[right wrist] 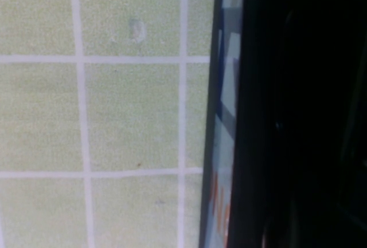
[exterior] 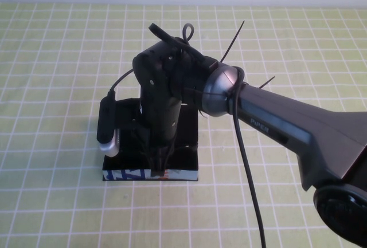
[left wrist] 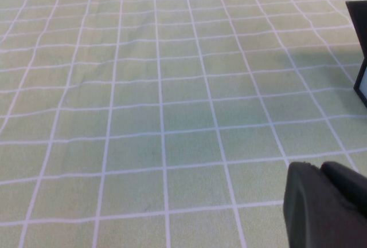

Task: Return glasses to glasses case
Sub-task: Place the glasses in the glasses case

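Your right gripper (exterior: 159, 165) reaches down into the glasses case (exterior: 186, 170) at bench centre — I can't tell its grip. Your left gripper (left wrist: 327, 205) idles around nine o'clock — state unclear.

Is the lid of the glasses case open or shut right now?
Open: the glasses case shows its dark interior, with the right tool reaching down into it. The left tool hovers over bare cloth.

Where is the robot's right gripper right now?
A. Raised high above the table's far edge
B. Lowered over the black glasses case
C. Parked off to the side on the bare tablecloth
B: in the high view the right gripper reaches down into the glasses case, just behind its printed front edge.
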Robot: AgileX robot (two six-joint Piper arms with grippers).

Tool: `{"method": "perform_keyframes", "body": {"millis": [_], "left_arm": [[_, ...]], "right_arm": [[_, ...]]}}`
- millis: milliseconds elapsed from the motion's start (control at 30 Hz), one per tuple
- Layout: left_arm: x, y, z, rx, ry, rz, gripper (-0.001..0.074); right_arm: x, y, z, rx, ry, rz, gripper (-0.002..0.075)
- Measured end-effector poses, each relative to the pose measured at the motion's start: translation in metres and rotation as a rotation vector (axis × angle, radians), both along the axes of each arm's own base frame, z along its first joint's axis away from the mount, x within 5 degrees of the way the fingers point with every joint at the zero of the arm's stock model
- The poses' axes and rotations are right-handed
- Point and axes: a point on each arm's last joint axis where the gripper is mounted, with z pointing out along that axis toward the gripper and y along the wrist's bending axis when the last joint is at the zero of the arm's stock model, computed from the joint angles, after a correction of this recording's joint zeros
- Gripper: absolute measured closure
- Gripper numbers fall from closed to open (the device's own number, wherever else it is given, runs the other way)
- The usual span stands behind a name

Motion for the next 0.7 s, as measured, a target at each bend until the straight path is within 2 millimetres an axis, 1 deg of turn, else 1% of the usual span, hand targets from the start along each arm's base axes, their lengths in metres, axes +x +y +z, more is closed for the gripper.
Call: {"method": "perform_keyframes", "body": {"millis": [600,700], "left_arm": [[0.0,0.0,0.0,0.0,0.0,0.0,0.0737],[0.0,0.0,0.0,0.0,0.0,0.0,0.0737]], "right_arm": [[0.0001,0.0001,-0.0007,0.001,0.005,-0.021,0.0676],[0.0007,0.0008,0.0034,0.012,-0.003,-0.026,0.0676]]}}
